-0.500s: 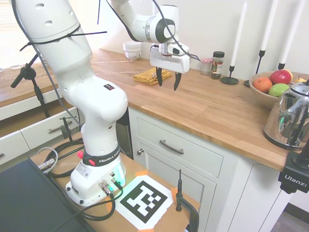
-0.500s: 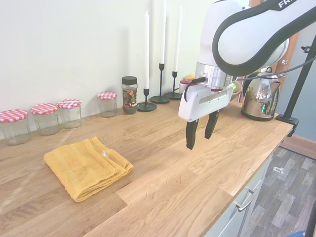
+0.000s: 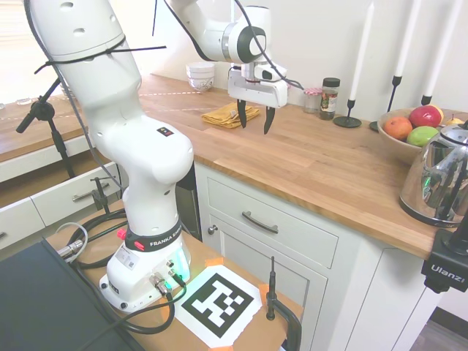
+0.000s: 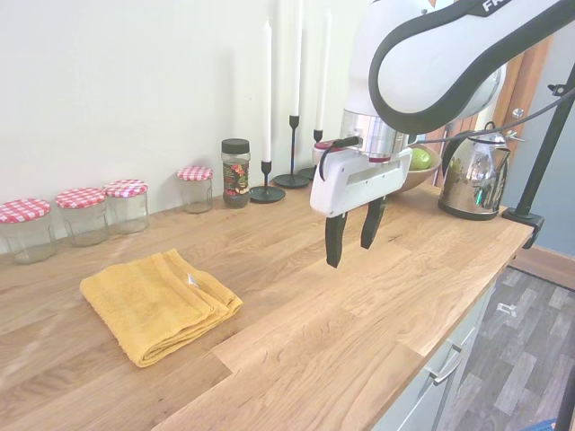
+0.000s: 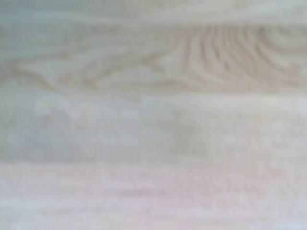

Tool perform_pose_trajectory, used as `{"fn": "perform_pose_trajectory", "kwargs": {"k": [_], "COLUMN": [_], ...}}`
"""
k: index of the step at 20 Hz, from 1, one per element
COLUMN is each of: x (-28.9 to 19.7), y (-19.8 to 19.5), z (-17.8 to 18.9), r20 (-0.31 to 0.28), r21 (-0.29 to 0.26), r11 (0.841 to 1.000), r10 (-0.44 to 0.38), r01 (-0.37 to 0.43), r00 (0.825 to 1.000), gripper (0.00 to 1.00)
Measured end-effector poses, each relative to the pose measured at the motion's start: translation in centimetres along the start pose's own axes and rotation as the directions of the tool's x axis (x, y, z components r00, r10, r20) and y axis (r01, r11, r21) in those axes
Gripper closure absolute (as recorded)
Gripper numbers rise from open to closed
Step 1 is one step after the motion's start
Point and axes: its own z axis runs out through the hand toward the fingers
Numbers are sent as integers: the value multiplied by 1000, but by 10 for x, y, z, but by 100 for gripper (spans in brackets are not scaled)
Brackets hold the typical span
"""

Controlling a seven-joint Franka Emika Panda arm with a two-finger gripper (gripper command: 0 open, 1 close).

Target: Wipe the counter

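**A:** Starting with the biggest thing: your tabletop is the long butcher-block run, filling the second exterior view, and the wrist view shows only blurred wood grain.

**B:** And the arm?

**A:** You have the jaws hanging clear above bare wood near the picture's middle, pointing straight down, fully open and holding nothing. I judge you're poised there because wiping needs a cloth first.

**B:** Where is it?

**A:** A folded yellow cloth lies flat at about eight o'clock from the jaws, well apart.

**B:** Anything in your way?

**A:** Little. Your kettle sits at two o'clock; the candlesticks, spice jar and checked-lid jars line the wall from twelve to ten, likely pushed back to leave wiping room.
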Motion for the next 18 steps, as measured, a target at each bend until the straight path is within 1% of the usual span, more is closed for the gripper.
{"fn": "perform_pose_trajectory", "kwargs": {"k": [5,11,18], "x": [9,4,-23], "y": [-37,-88,-149], "z": [2,2,0], "r20": [-5,-18,-11], "r21": [2,-1,5], "r11": [1000,995,984], "r10": [-31,-96,-180], "r01": [31,96,180], "r00": [999,995,984], "gripper": [0,0,0]}}
